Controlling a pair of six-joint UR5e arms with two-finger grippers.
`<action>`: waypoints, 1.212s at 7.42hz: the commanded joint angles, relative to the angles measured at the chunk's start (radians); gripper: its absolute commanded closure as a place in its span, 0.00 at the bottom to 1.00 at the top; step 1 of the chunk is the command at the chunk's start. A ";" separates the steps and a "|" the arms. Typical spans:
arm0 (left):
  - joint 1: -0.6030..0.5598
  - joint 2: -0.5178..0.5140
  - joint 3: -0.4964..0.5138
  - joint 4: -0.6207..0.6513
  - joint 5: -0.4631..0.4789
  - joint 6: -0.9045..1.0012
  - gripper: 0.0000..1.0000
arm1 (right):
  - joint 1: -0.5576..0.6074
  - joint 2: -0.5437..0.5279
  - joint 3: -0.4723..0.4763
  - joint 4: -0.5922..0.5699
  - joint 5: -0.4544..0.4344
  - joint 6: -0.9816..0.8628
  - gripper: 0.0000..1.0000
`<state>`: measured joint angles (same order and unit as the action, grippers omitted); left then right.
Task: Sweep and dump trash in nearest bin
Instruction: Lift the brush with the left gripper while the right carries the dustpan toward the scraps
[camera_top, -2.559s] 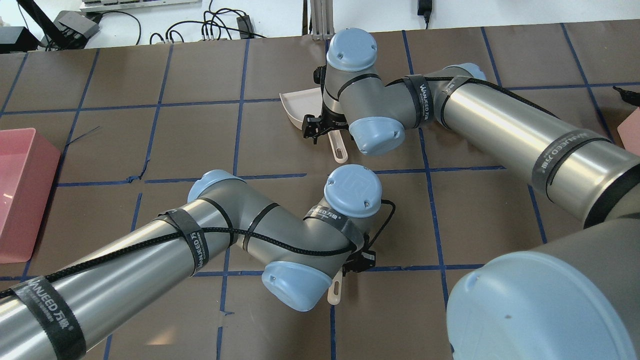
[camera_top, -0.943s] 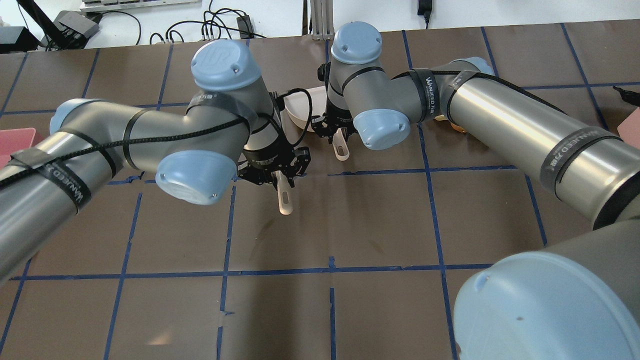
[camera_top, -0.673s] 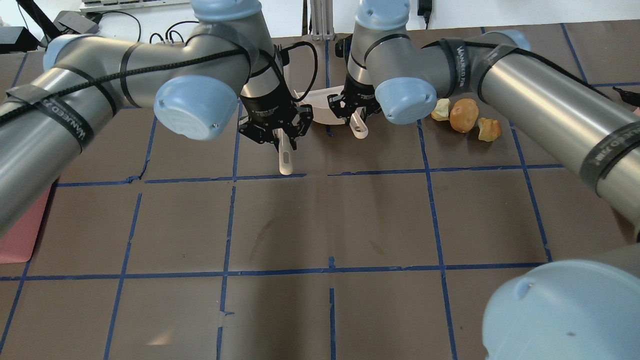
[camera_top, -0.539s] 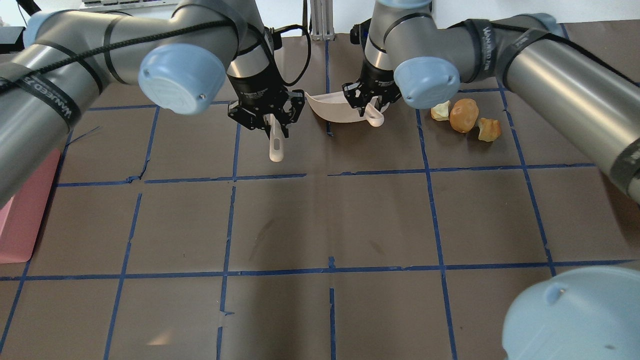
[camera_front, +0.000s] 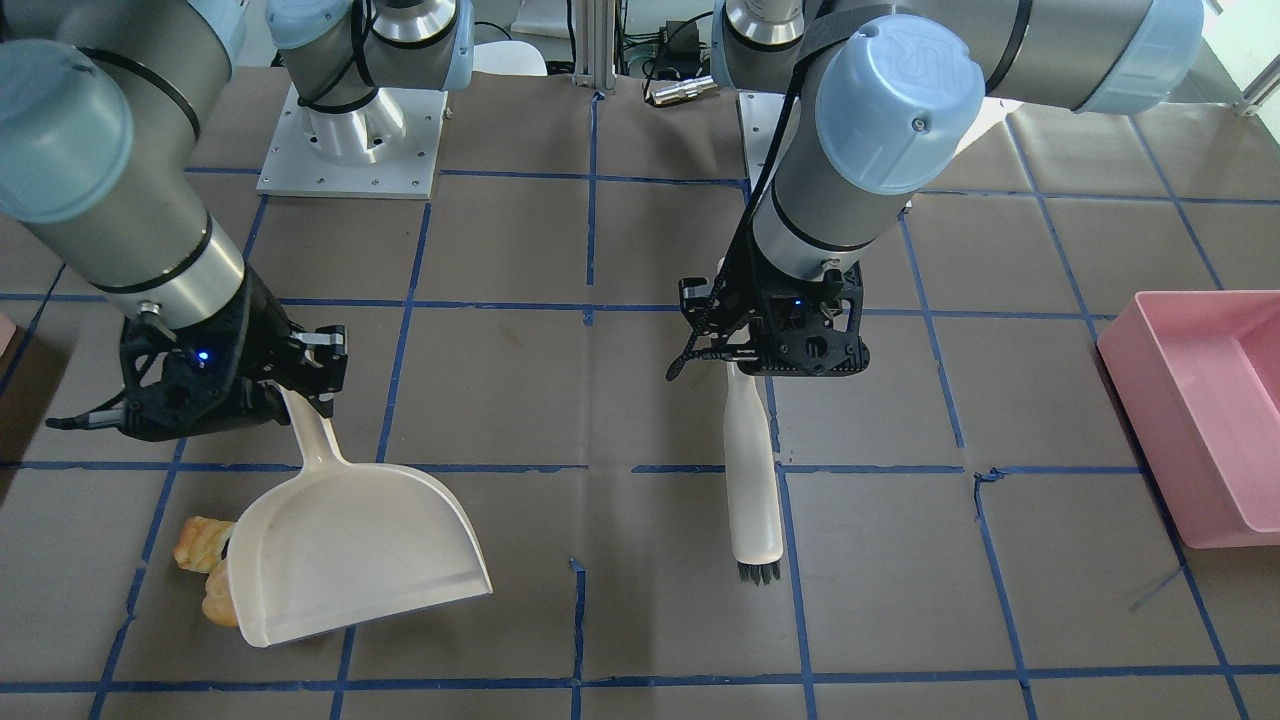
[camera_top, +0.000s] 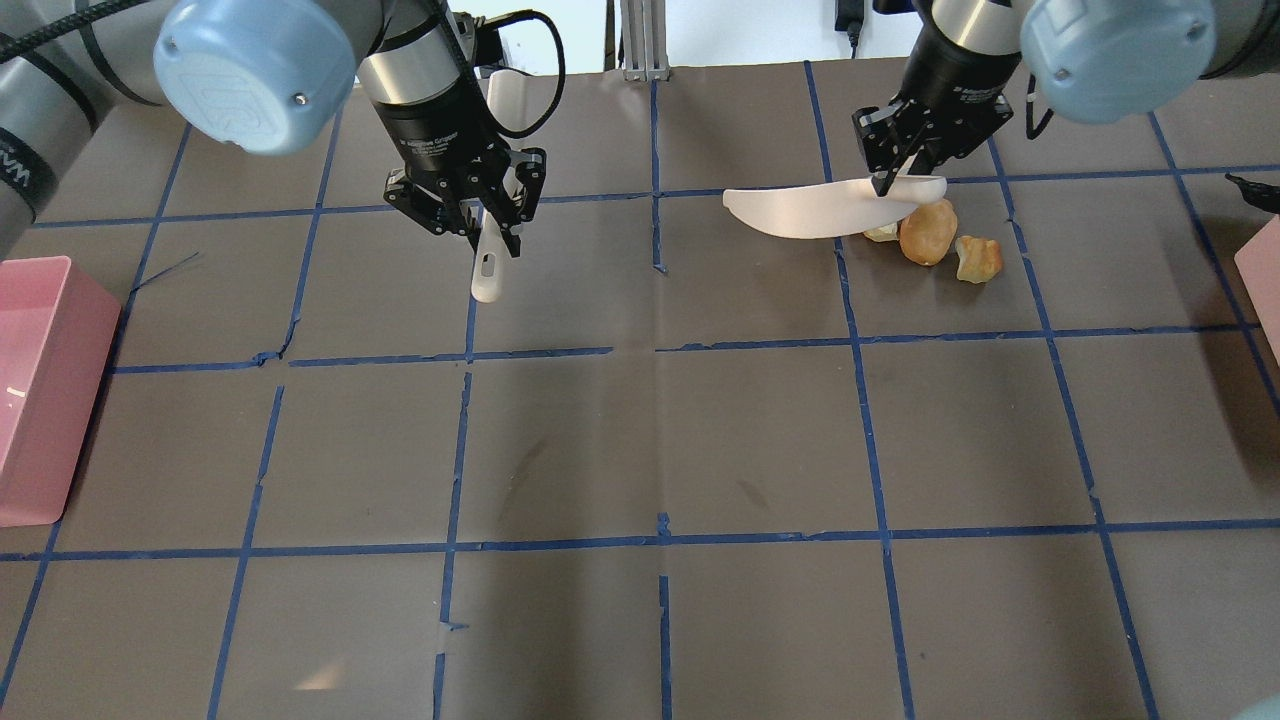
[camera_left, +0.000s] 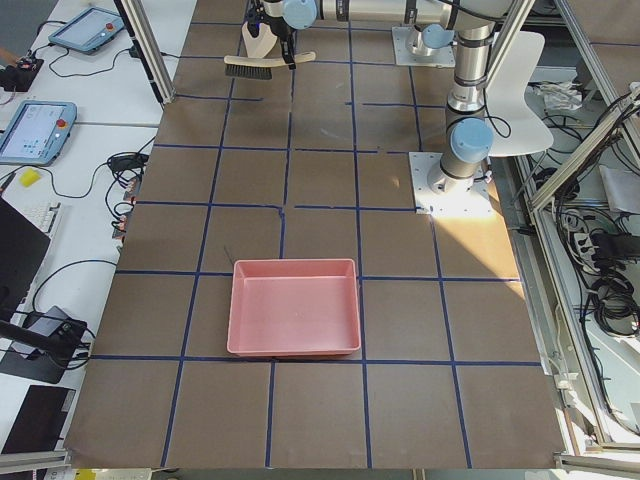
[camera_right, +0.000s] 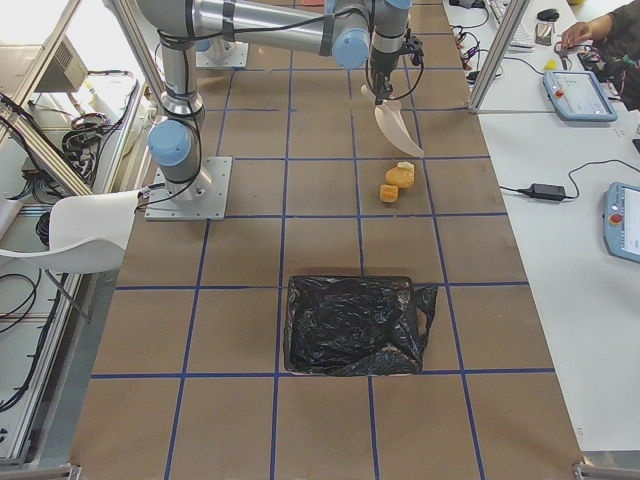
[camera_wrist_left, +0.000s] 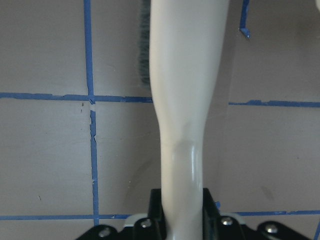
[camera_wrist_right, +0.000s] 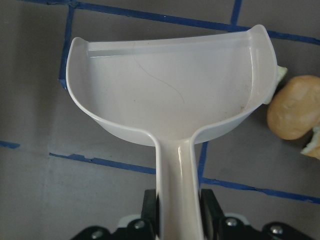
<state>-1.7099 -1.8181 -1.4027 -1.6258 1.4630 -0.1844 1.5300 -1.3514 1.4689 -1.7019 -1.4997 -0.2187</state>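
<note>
**Dustpan beside the trash, brush held apart**

The brown, blue-gridded surface (camera_top: 650, 440) carries a large pink tub (camera_top: 60, 400) at the robot's left edge. Only a pale pink corner of the bin (camera_top: 1262, 270) shows, at the right edge.

The right pincer (camera_wrist_right: 179, 210) is clamped on the handle of the cream dustpan (camera_front: 350, 550), whose corner sits just beside the trash. The left pincer (camera_top: 490, 230) grips the handle of the brush (camera_front: 752, 470), well apart from the pan.

The trash lies clustered between dustpan and bin:
- a brown potato lump (camera_top: 927, 231)
- a tan pastry chunk (camera_top: 978, 258)
- a pale green-white chunk (camera_top: 882, 232), nearest the pan
</note>
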 joint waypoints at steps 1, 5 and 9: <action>0.006 0.008 -0.005 -0.002 0.000 0.003 1.00 | -0.011 -0.064 0.001 0.044 0.012 -0.014 0.64; -0.005 -0.012 -0.001 0.012 -0.001 -0.013 1.00 | -0.016 -0.071 -0.002 0.027 0.006 -0.088 0.71; -0.016 -0.017 -0.001 0.015 -0.001 -0.018 1.00 | -0.147 -0.084 0.005 -0.048 -0.010 -0.261 0.72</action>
<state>-1.7211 -1.8332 -1.4036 -1.6124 1.4619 -0.1999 1.4452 -1.4259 1.4707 -1.7306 -1.5066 -0.3976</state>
